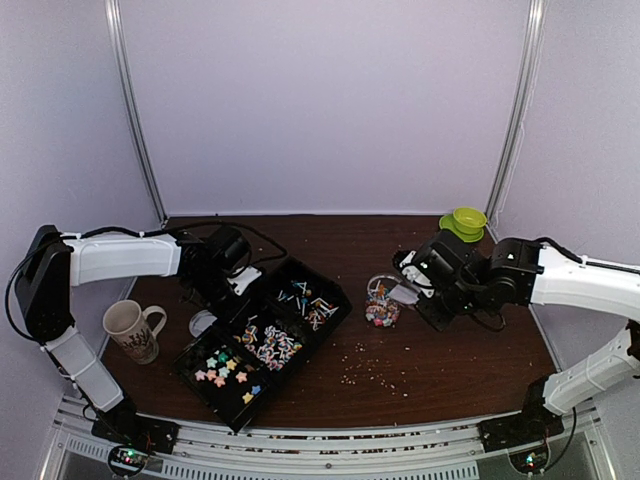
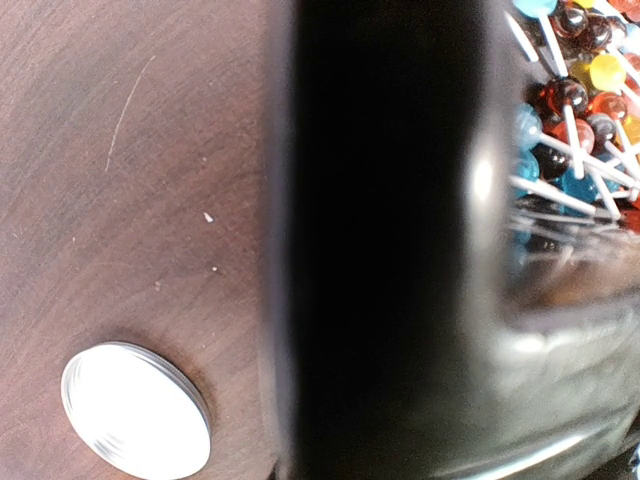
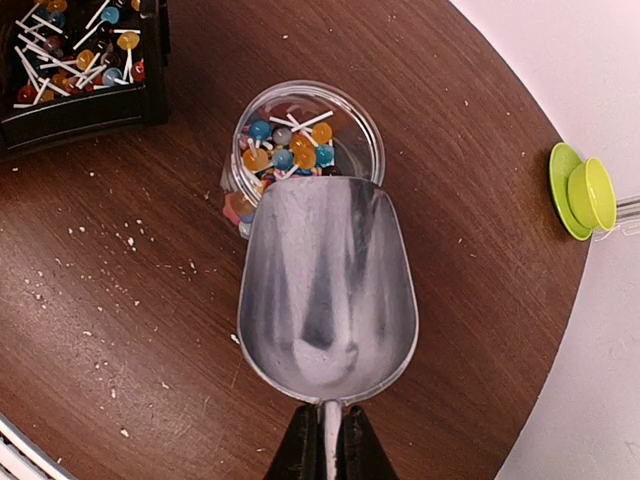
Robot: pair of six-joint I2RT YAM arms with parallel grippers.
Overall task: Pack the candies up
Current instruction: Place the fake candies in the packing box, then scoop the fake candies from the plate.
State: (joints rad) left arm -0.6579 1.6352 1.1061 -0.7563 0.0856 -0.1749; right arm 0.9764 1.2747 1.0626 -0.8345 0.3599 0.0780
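First, note the cream ceramic mug (image 1: 130, 330): its print is too small to read. Your left gripper (image 1: 238, 282), jaws pressed together, sits at the black plastic compartment tray (image 2: 380, 240), whose long axis runs near-left to far-right. Pastel candies (image 1: 265, 343) fill it, sticks pointing every way; more lie in the clear round jar (image 3: 372, 140). Your right gripper (image 3: 325, 445) pinches the handle of the empty metal scoop (image 3: 325, 290), bowl toward the jar.

Candies (image 2: 565, 95) lie in black tray (image 2: 380, 250), lid (image 2: 135, 410) nearby.
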